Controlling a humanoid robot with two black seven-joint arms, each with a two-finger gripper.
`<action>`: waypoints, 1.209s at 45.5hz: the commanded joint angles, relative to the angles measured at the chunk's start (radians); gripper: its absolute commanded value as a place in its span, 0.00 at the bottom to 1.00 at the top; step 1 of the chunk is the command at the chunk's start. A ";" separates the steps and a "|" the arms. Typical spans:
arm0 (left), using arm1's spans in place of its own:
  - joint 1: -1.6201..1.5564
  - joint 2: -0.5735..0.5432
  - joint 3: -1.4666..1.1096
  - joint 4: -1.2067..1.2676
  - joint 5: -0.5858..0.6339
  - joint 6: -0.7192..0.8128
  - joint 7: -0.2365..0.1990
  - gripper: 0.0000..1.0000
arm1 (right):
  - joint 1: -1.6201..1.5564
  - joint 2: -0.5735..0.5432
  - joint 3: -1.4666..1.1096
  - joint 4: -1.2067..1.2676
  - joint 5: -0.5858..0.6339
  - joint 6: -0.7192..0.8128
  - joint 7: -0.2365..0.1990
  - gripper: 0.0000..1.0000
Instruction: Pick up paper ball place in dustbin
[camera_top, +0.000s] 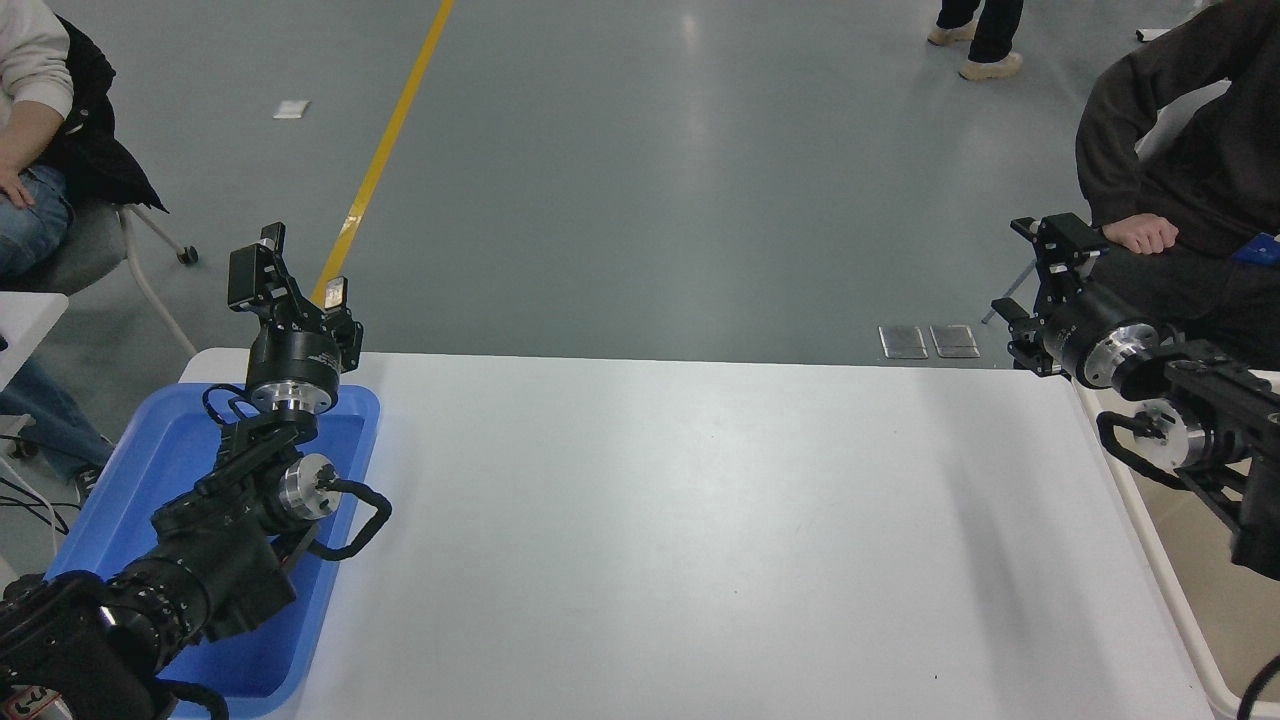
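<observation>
No paper ball shows anywhere in the head view. The dustbin (1180, 600) is the cream tub at the table's right edge, largely cut off by the picture and partly covered by my right arm. My right gripper (1032, 275) hangs above the table's far right corner, left of the dustbin's rim, open with nothing between its fingers. My left gripper (293, 275) stands parked at the far left, raised over the blue tray, open and holding nothing.
A shallow blue tray (140, 470) lies under the left arm at the table's left edge. A seated person's hand (1142, 235) rests just behind the right gripper. Another person (30, 150) sits at the far left.
</observation>
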 joint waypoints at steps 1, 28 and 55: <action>0.000 0.000 0.000 0.000 0.000 0.000 0.000 1.00 | -0.060 0.048 0.129 -0.004 0.156 0.116 0.000 1.00; 0.000 0.000 -0.002 0.000 0.000 0.000 0.000 1.00 | -0.131 0.060 0.179 -0.056 0.454 0.289 -0.012 1.00; 0.000 0.000 -0.002 0.000 0.000 0.000 0.000 1.00 | -0.172 0.154 0.179 -0.111 0.472 0.314 -0.012 1.00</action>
